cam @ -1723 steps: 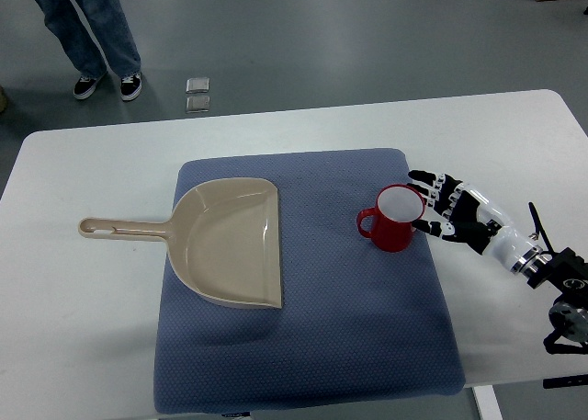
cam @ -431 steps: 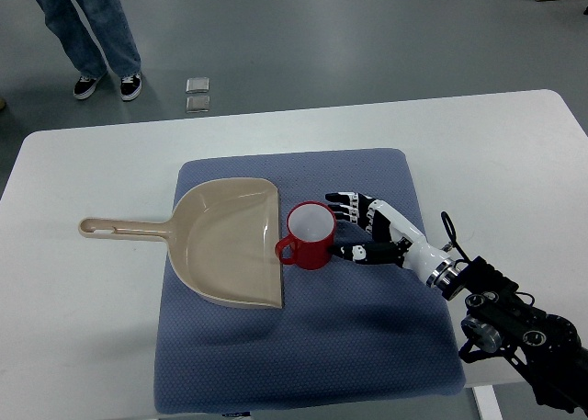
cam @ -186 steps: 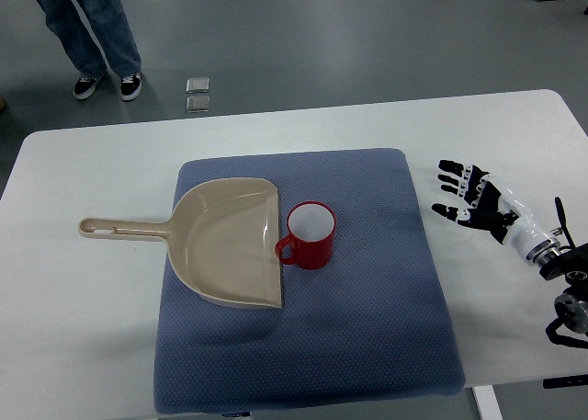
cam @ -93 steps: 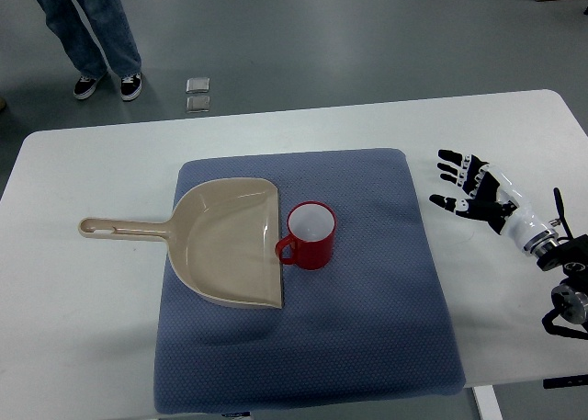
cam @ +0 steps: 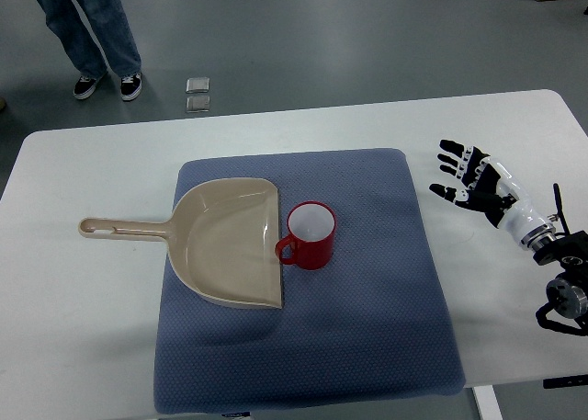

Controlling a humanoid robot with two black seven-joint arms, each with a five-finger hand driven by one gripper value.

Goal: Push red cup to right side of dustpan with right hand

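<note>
White table (cam: 92, 291) bearing blue mat (cam: 367, 346) with beige dustpan (cam: 220, 245). Just beside its open right edge, upright red cup (cam: 310, 236), handle touching the lip. Probably light, rigid, tippy: best nudged low on the wall; right hand (cam: 473, 181) well apart, fingers splayed, empty.

You see a red cup (cam: 310, 237) with a glossy, smooth wall and a white inside, looking like glazed ceramic or enamel. At its 9 o'clock lies a beige dustpan (cam: 220, 241) of smooth plastic with a soft sheen. Both sit on a blue-grey cloth mat (cam: 367, 328), matt and finely dimpled. The desk (cam: 83, 328) under it is smooth, matt white. At 3 o'clock, your right hand (cam: 476, 185) shows black and white hard plastic shells.
</note>
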